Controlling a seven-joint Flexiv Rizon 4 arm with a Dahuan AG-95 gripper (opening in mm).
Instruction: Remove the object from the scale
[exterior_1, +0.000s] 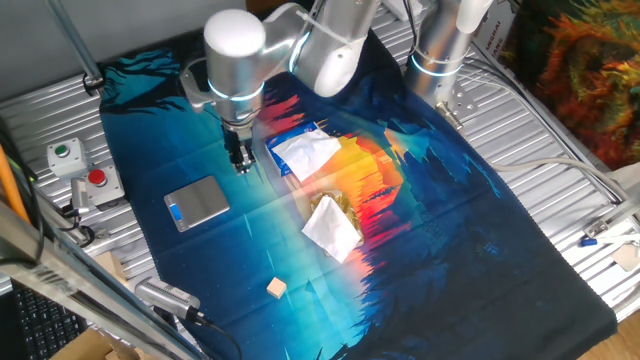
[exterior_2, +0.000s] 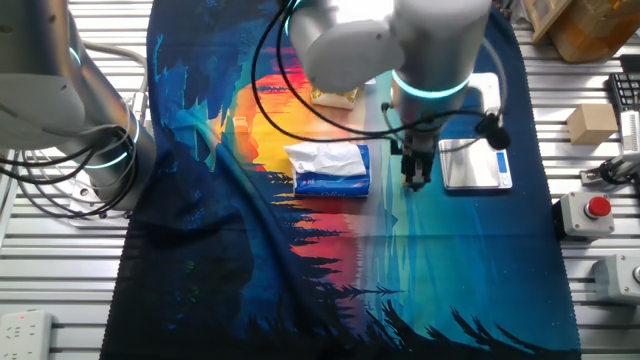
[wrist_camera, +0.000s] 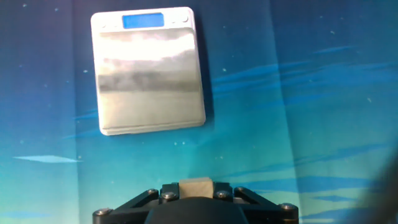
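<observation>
Beside the bare scale (wrist_camera: 149, 71), the end effector (wrist_camera: 196, 190) seems clamped on the object (wrist_camera: 196, 186); no writing legible.

place: probably robotics lab | cues: slatted aluminium table (exterior_1: 560, 130), button box (exterior_1: 78, 170)

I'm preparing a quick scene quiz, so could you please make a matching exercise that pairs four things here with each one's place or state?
1. scale
2. tan block
3. pale cube
4. button box

A. on the metal table, beside the cloth
B. plate empty
C. gripped in the end effector
D. loose on the cloth

Pairs: 1-B, 2-C, 3-D, 4-A
</observation>
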